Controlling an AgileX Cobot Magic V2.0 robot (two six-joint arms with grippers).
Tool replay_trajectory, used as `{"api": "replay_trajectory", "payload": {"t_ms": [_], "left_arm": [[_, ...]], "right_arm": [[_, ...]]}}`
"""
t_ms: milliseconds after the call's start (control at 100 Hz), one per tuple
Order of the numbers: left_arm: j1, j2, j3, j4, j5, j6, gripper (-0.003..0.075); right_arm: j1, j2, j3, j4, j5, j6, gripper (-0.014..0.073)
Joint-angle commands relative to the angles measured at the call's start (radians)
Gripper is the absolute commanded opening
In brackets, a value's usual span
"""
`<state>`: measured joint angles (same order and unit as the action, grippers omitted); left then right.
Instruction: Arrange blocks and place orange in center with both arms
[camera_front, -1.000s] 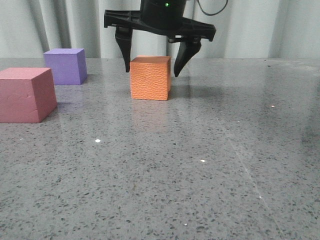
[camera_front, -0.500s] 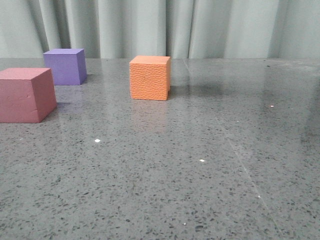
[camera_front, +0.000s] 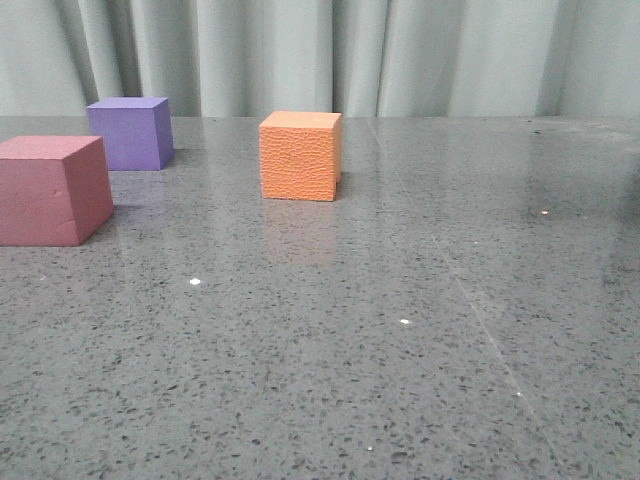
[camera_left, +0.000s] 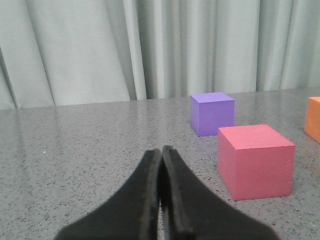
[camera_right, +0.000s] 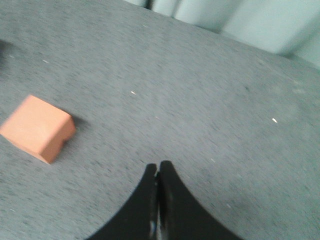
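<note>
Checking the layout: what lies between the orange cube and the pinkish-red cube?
Nothing: in the front view, only bare grey table separates the orange cube from the pinkish-red cube. The purple cube sits farther back.

Front cam low, near table (camera_front: 420, 380); wrist cams behind closed pincers; all share orange cube (camera_front: 299, 155)

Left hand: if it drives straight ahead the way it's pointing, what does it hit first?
Probably nothing: the left hand, shut, points past the pinkish-red cube and purple cube toward the curtain. Depth is uncertain.
</note>
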<state>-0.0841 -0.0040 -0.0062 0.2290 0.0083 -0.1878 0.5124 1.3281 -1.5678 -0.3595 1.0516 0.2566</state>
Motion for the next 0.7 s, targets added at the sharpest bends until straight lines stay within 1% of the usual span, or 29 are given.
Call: {"api": "replay_trajectory", "payload": {"t_ms": [0,170,280,360,550,690], "left_arm": [[0.003,-0.033,0.056,-0.009,-0.077,-0.002,-0.0019],[0.003,-0.033,0.056,-0.009,-0.077,-0.002,-0.0019],[0.003,-0.033,0.056,-0.009,-0.077,-0.002,-0.0019],[0.003,-0.033,0.056,-0.009,-0.077,-0.002,-0.0019],[0.003,-0.033,0.056,-0.009,-0.077,-0.002,-0.0019],[0.003,-0.033,0.056,-0.009,-0.077,-0.002,-0.0019]], "right_arm": [[-0.05,-0.137,0.125,-0.037,-0.121,-0.008,-0.0063],[-0.139,-0.351,0.457,-0.035,-0.28,0.017,-0.0063],[-0.159,-0.493,0.648,-0.035,-0.383,0.025,-0.0063],[-0.159,-0.578,0.757,-0.035,-0.42,0.025,-0.0063],[-0.159,-0.729,0.894,-0.035,-0.384,0.025,-0.0063],[-0.159,-0.762,0.92,-0.035,-0.347,0.025,-0.0067]]}}
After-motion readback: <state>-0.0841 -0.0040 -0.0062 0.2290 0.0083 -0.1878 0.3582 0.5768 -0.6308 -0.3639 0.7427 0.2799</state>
